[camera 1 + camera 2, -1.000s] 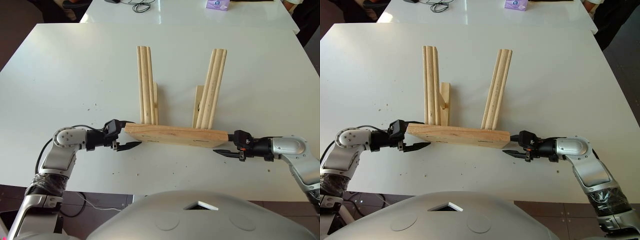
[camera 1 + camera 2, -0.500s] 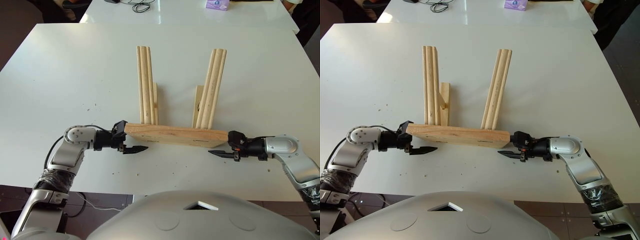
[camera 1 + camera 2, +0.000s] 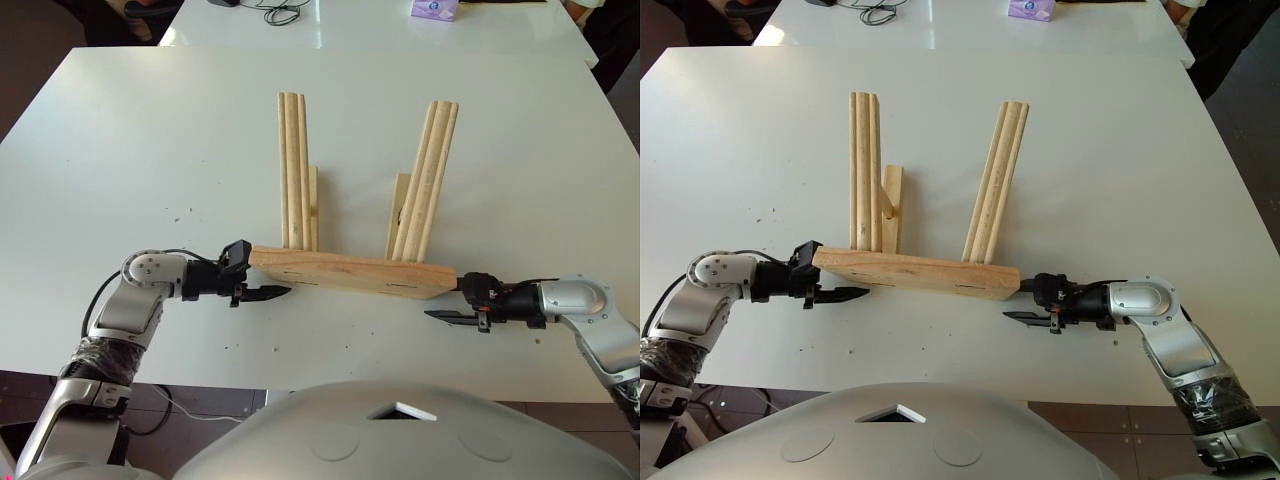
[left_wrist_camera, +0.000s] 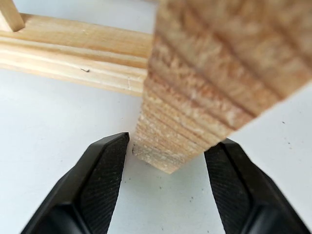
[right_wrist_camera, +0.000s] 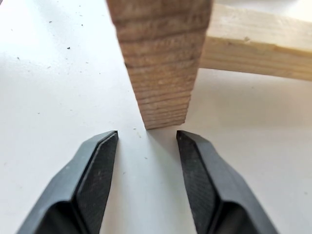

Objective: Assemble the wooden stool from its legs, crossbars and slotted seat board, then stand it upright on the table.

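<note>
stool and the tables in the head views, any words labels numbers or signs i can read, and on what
No text here can be read.
Seat board: bare wood, no print or label.
Legs: bare wood, no marks.
Purple box on the far table: a pale patch that may be print, too small to read.

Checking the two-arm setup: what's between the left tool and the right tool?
The seat board, on its long edge, spans from the left tool to the right tool; the left eye view shows it.
</note>
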`<action>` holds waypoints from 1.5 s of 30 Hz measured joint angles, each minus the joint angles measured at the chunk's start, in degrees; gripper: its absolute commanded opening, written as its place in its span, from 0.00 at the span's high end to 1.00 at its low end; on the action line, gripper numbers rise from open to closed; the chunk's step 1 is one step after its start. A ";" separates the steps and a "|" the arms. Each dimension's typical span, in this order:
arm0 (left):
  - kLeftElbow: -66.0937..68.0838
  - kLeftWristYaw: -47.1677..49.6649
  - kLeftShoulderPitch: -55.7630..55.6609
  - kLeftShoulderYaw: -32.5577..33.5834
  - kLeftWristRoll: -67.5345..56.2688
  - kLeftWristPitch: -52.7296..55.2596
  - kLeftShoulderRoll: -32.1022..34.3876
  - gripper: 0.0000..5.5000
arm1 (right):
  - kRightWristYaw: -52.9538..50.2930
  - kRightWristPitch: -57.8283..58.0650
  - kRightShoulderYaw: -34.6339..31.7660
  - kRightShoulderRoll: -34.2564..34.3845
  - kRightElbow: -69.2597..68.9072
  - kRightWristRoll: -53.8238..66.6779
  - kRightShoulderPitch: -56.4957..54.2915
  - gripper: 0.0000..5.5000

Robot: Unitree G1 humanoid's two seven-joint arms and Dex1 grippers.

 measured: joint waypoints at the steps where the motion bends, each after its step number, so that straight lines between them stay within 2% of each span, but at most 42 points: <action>1: 0.00 -0.11 -0.03 -0.01 0.01 0.00 0.11 0.50 | 0.00 -0.17 0.00 0.00 0.05 0.00 0.02 0.59; 6: -0.01 -0.67 -0.36 -0.27 0.02 -0.04 0.43 0.50 | 0.06 -1.01 0.15 -0.01 0.52 -0.05 -0.09 0.59; 8: -0.07 -0.70 -0.36 -0.42 0.01 -0.08 0.43 0.54 | 0.20 -1.27 0.25 0.00 0.90 -0.05 -0.27 0.59; 14: -0.71 -1.19 -0.27 -0.69 -0.24 1.36 0.46 0.72 | 0.14 -1.84 0.54 0.11 1.81 -0.07 -1.06 0.76; 16: -1.30 -1.44 -0.07 -0.66 -0.25 2.06 0.60 0.72 | 0.03 -1.69 0.52 0.11 1.86 -0.06 -1.32 0.83; 21: -1.81 -1.81 0.03 -0.51 -0.25 3.06 0.64 0.72 | -1.17 -1.01 0.48 0.64 1.38 -0.06 -0.82 0.94; 25: -1.80 -1.84 0.00 -0.25 -0.09 3.26 0.71 0.72 | -2.06 -0.73 0.40 1.01 0.91 -0.06 -0.25 1.00; 28: -1.80 -1.83 -0.09 -0.14 -0.03 3.30 0.73 0.72 | -2.79 -0.42 0.34 1.19 0.54 -0.10 -0.14 1.00; 33: -1.80 -1.80 -0.23 -0.24 0.12 3.16 0.52 0.72 | -4.06 1.51 0.22 1.10 -0.71 -0.14 0.33 0.85; 40: -1.79 -1.83 -0.24 -0.78 0.44 2.04 0.39 0.72 | 0.45 2.61 0.31 -2.36 -1.31 1.28 0.84 0.66; 45: -1.94 -1.93 -0.41 -1.51 0.44 1.63 0.39 0.72 | 0.76 2.59 0.74 -2.18 -0.53 1.07 -0.78 0.54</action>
